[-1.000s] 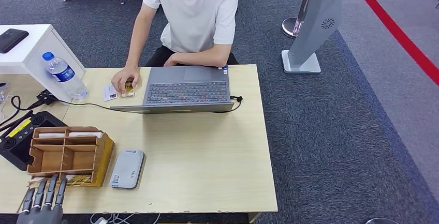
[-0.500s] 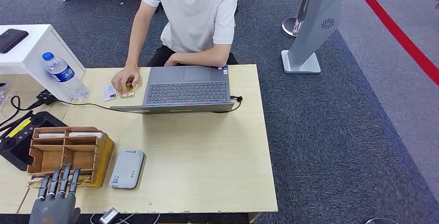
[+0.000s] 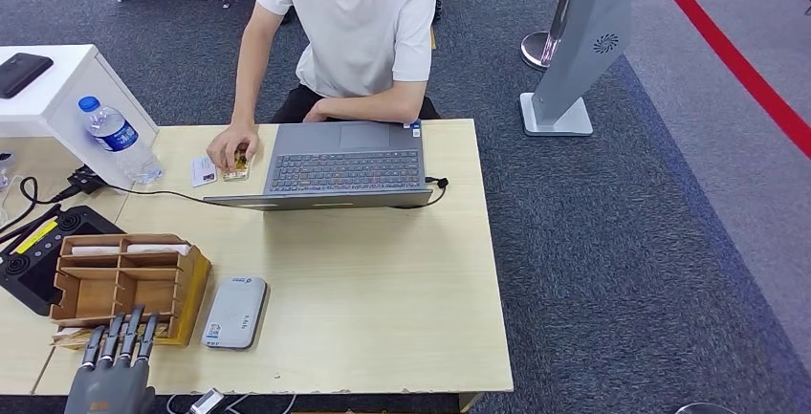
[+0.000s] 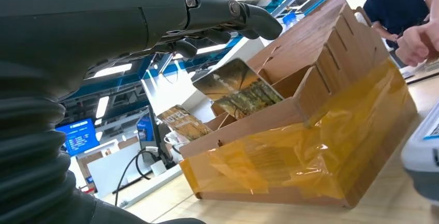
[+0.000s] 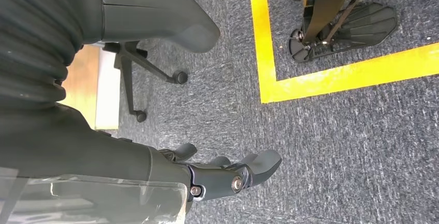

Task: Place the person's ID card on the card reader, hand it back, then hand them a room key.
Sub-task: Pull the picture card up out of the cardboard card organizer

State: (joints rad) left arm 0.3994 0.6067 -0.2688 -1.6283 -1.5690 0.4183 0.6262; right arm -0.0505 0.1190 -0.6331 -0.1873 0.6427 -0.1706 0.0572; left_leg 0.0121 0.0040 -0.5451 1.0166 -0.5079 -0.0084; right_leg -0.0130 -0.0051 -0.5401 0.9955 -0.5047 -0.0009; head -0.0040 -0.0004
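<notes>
From the head view, a grey laptop sits open at upper centre of the pale wooden desk, with a person in a white shirt behind it. The person's hand rests at the laptop's left, on a small card with a yellow picture; a white ID card lies just left of that. A water bottle stands further left. At lower left a wooden organiser stands between my left hand and those cards. The grey card reader lies just right of the organiser. My left hand hovers at the bottom edge, fingers straight and slightly spread, holding nothing. Grey carpet with a red barrier belt above it fills the right.

In the left wrist view, my fingers reach over the wooden organiser, wrapped in yellow tape, with picture cards standing in its slots.

In the right wrist view, my right hand hangs over grey carpet with yellow floor tape, fingers open, holding nothing, near a chair base.
</notes>
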